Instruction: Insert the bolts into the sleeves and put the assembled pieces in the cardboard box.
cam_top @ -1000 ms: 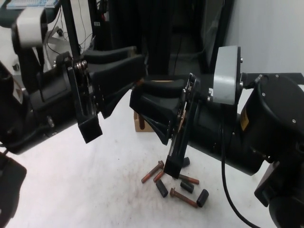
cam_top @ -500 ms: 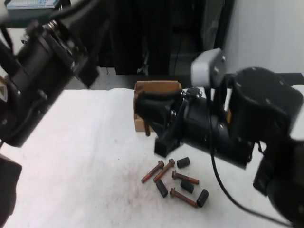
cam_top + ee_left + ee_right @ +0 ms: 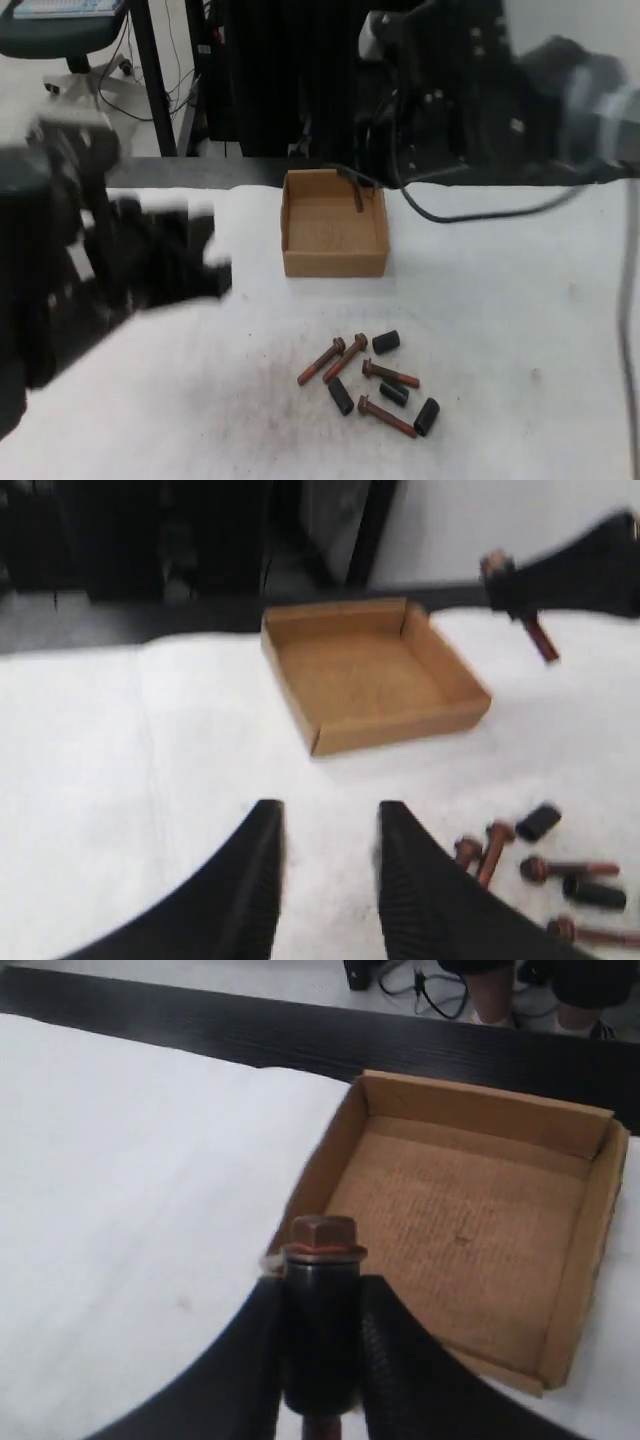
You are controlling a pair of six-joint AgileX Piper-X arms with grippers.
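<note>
My right gripper (image 3: 322, 1300) is shut on a black sleeve (image 3: 320, 1345) with a copper bolt (image 3: 322, 1238) pushed through it, its hex head on top. In the high view this assembled piece (image 3: 355, 192) hangs over the far edge of the cardboard box (image 3: 335, 263), under the right gripper (image 3: 350, 178). The box floor (image 3: 470, 1230) is bare. Several loose bolts (image 3: 321, 362) and black sleeves (image 3: 386, 342) lie on the white bench in front of the box. My left gripper (image 3: 328, 815) is open and holds nothing, low over the bench to the left of the box (image 3: 400, 730) and parts (image 3: 540, 822).
A white cloth covers the bench (image 3: 500, 320). Its dark back edge (image 3: 200, 1030) runs just behind the box. Black frames and an office chair (image 3: 60, 40) stand beyond the bench.
Both arms have drawn apart from the middle of the view. The left arm dropped down to the left. The right arm swung back and up, carrying the assembled piece over the box.
</note>
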